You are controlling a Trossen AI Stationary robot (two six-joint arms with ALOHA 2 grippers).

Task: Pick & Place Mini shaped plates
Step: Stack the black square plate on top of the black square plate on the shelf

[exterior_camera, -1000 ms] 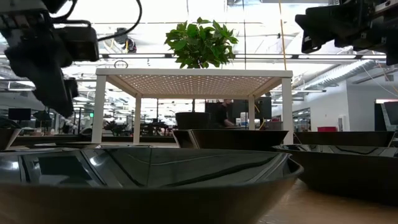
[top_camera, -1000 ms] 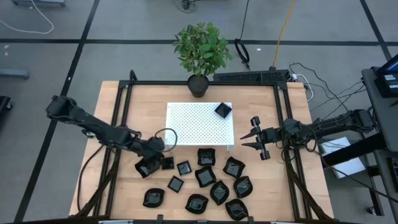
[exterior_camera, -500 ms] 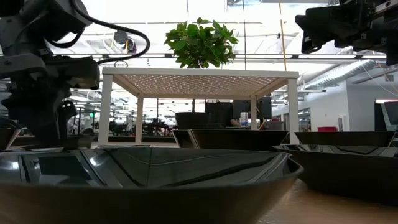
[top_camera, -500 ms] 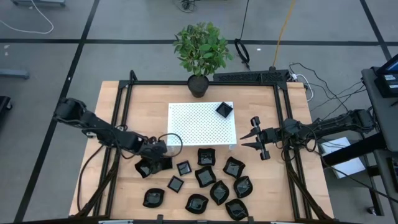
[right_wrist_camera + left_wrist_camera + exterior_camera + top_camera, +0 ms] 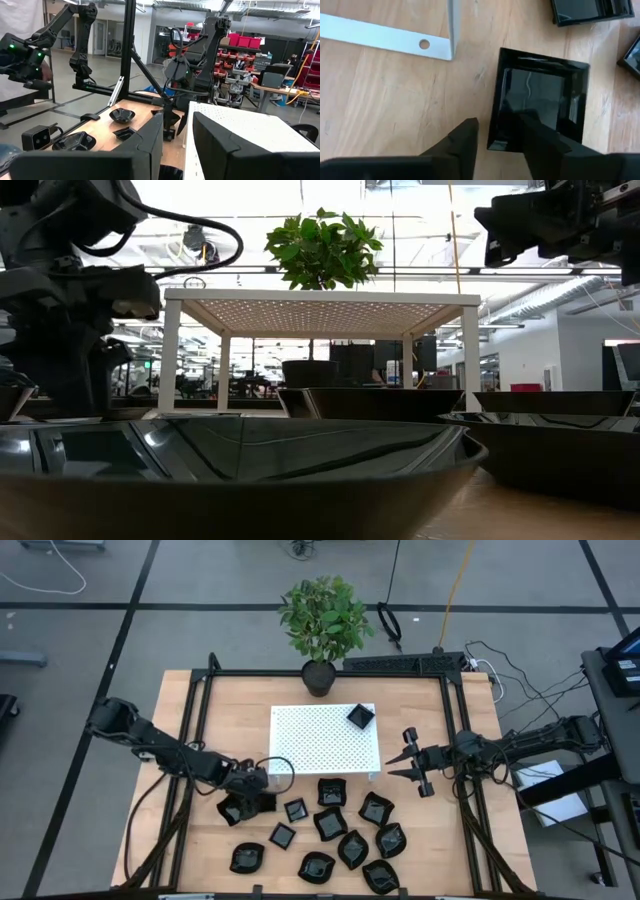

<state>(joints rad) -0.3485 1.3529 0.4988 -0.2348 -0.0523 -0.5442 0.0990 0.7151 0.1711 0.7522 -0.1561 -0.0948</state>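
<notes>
— What's on the table (image 5: pixel 180 720)?
— Black plates (image 5: pixel 340 835) scattered along its near half, one more on the white platform (image 5: pixel 322 740), a plant (image 5: pixel 324 620) behind. The left gripper (image 5: pixel 497 137) straddles the rim of a square plate (image 5: pixel 540 102) beside the platform leg.
— The right gripper (image 5: pixel 398 762)?
— Hovering past the platform, fingers parted, empty. Open workshop beyond.

Glossy black mini shaped plates (image 5: pixel 352 848), white perforated platform (image 5: pixel 324 740), pale wooden table (image 5: pixel 475 820), green-leaved plant (image 5: pixel 325 618) in a dark pot (image 5: pixel 319 678), black frame (image 5: pixel 330 672)
</notes>
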